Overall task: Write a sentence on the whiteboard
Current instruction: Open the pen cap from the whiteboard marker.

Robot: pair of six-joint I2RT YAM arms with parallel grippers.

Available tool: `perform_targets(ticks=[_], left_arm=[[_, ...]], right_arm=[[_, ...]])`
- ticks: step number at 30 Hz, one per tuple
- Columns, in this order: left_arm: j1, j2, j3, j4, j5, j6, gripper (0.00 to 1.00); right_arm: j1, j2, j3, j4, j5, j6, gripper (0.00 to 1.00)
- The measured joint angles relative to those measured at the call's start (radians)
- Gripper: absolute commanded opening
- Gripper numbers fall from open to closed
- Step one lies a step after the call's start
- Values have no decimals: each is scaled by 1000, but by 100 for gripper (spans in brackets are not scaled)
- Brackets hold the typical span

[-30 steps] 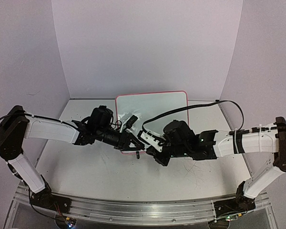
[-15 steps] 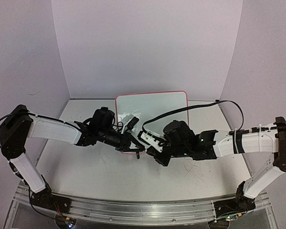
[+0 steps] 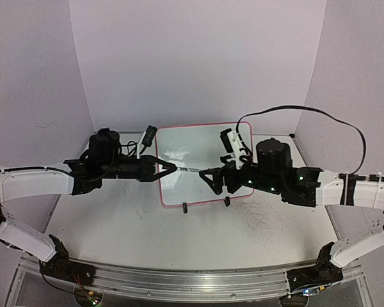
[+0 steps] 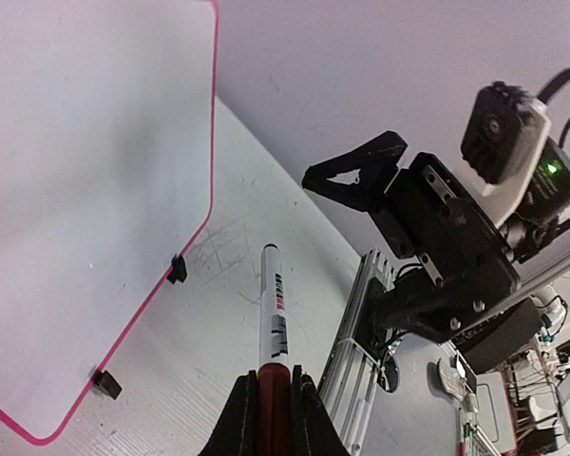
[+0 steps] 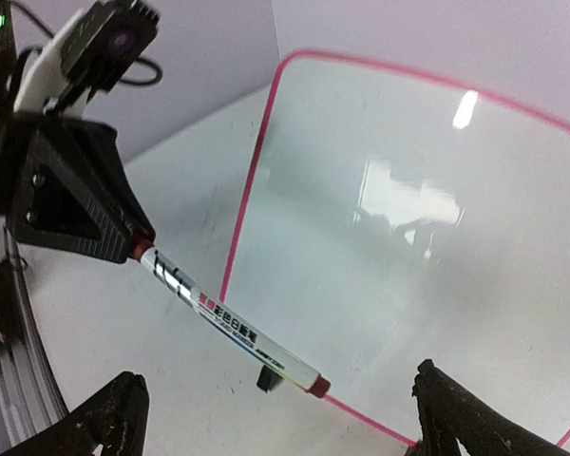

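Note:
The whiteboard (image 3: 201,144) stands tilted at the back middle of the table, white with a pink rim. Its face (image 5: 408,237) is blank; no sentence shows on it. My left gripper (image 3: 171,169) is shut on the red end of a white marker (image 3: 187,170), which sticks out level toward the right, in front of the board. In the left wrist view the marker (image 4: 274,309) runs straight out from the left gripper (image 4: 272,382). My right gripper (image 3: 210,178) hangs open just past the marker's free end. Nothing lies between its fingers (image 5: 114,413), and the marker (image 5: 230,323) sits above them.
Two small black clip feet (image 3: 185,206) hold the board's lower edge. The tabletop (image 3: 128,230) is scuffed white, with lilac walls close round it. A black cable (image 3: 294,109) loops above the right arm. An aluminium rail (image 3: 179,281) runs along the near edge.
The two grippers met low in front of the board. My left gripper shut on the marker, my right one opened and let go, and both arms rose and drew apart.

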Motion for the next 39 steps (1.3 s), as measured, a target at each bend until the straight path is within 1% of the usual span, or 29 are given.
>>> perform_targets(ticks=[3, 6, 9, 12, 16, 18, 22, 24, 26, 31, 34, 39], left_arm=[[2, -123, -42, 46, -45, 16, 0], [2, -233, -86, 111, -89, 27, 0], [2, -301, -125, 179, -121, 24, 0], [2, -330, -154, 237, -135, 8, 0], [2, -327, -160, 288, -130, -25, 0], [2, -325, -160, 314, -122, -41, 0], [2, -324, -167, 365, -102, -69, 0], [2, -318, -168, 386, -88, -83, 0], [2, -306, -168, 406, -71, -98, 0], [2, -252, -168, 426, -12, -127, 0], [2, -225, -167, 426, 22, -137, 0], [2, -210, -167, 438, 56, -154, 0]], right_arm=[[-7, -53, 19, 42, -8, 4, 98], [-7, -46, 93, 17, -11, -24, 98], [-7, -35, 162, -6, 4, -19, 98], [-35, -28, 221, -17, -38, 29, 98], [-93, 9, 294, -17, -187, 119, 98], [-127, 39, 325, -17, -290, 175, 98], [-172, 91, 341, 5, -479, 267, 97], [-181, 115, 341, 17, -563, 295, 93], [-182, 137, 341, 39, -646, 317, 84], [-181, 168, 343, 77, -829, 336, 73], [-179, 184, 360, 90, -896, 337, 62], [-178, 227, 388, 113, -968, 343, 53]])
